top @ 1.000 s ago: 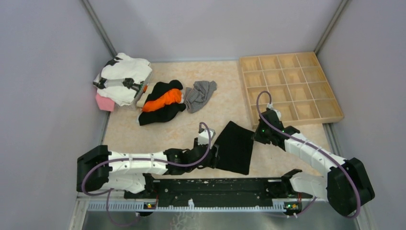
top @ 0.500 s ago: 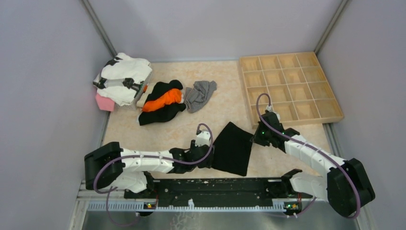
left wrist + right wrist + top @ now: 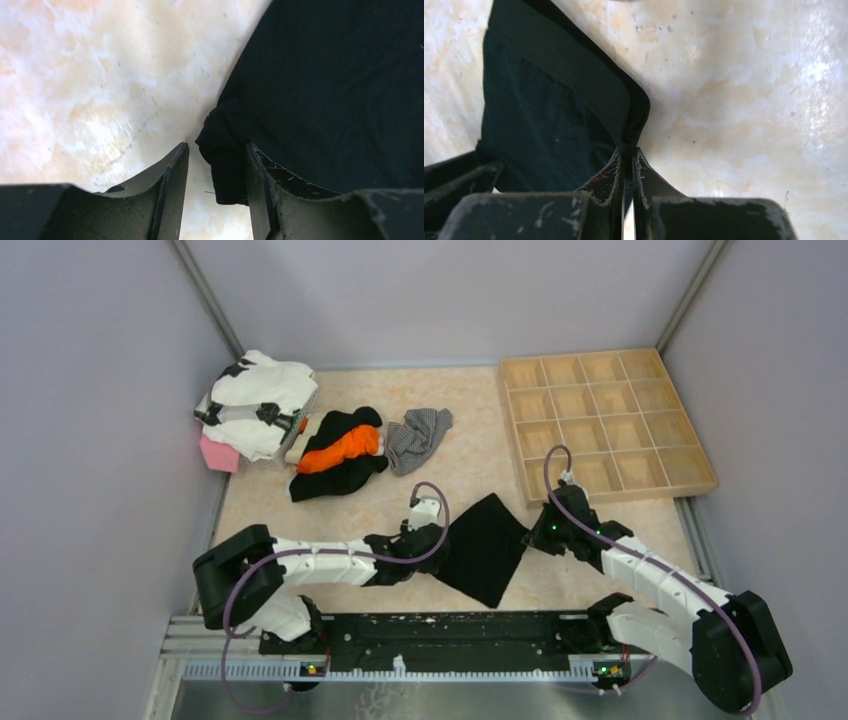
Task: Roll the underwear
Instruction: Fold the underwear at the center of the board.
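The left gripper [image 3: 216, 151] stood spread around a bunched corner of the plain black soft cloth underwear [image 3: 487, 548], which lay flat on the mottled beige table [image 3: 290, 515] between the arms. Light and limp, it would likely sag, so corners suited gripping. The right gripper [image 3: 628, 152] pinched its banded edge.

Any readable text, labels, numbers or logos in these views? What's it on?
None readable in any view. The plain black cloth underwear, the wooden compartment tray and the white-and-black garment pile show no lettering; the pile's black marks are too small to tell.
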Action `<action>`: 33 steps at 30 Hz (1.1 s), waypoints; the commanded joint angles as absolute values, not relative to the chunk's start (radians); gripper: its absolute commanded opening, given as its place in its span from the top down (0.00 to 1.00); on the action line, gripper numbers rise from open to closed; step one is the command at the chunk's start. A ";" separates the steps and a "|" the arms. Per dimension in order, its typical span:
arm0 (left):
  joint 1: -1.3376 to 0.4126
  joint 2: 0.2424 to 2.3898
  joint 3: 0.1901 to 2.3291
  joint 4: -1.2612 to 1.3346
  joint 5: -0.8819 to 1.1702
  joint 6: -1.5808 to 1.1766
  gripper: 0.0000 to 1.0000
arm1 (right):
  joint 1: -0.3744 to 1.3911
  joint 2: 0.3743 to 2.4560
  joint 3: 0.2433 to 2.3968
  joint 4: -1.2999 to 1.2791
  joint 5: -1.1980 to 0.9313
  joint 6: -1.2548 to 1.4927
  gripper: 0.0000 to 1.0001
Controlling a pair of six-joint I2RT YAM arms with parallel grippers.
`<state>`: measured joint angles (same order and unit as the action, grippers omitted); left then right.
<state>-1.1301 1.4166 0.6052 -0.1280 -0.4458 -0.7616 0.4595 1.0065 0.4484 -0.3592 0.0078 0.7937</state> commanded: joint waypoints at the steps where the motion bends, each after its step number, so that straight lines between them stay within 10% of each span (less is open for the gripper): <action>1: -1.086 1.519 0.680 -0.200 -0.511 -0.674 0.48 | 0.451 0.974 0.390 -0.306 -0.048 0.852 1.00; 16: -1.023 1.497 0.826 -0.392 -0.651 -0.626 0.31 | 0.452 0.969 0.269 -0.096 0.025 1.022 1.00; 33: -1.481 1.539 0.971 -0.444 -0.685 -0.632 0.26 | 0.452 1.021 0.270 -0.051 0.002 1.007 1.00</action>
<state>-1.4223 1.4410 0.8825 -0.4580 -0.6971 -0.6289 0.4595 1.0233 0.2752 -0.0734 -0.0086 1.0073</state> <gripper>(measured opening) 0.753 0.021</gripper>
